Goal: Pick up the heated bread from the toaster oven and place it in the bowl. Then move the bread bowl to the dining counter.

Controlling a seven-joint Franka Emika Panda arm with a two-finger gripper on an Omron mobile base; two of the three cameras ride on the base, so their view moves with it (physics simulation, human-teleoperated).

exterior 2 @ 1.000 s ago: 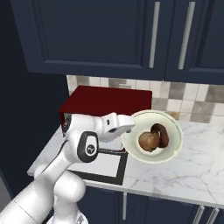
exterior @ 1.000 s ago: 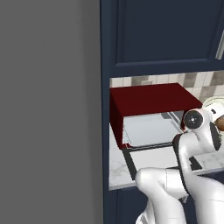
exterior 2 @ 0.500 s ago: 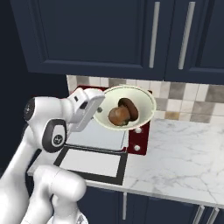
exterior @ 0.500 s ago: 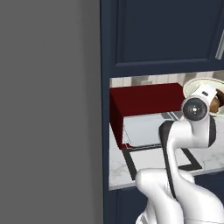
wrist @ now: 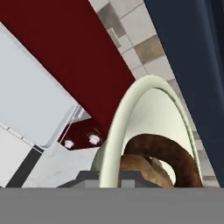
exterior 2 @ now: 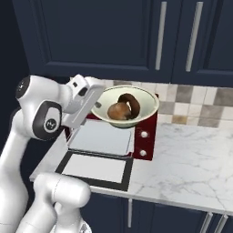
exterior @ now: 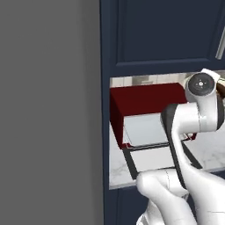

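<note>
Inside the lifted bowl (exterior 2: 136, 98), bread (exterior 2: 119, 110)

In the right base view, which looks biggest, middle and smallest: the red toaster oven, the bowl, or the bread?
1. The toaster oven, though the bowl and arm hide part of it.
2. The bowl, held up nearer the camera, which may flatter it.
3. The bread, inside the bowl.

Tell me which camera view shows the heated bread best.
The right base view: the heated bread lies in full sight inside the bowl, seen from above the rim. The hand view catches only a brown curve of it behind the bowl's edge. In the left base view the arm covers most of it.
</note>
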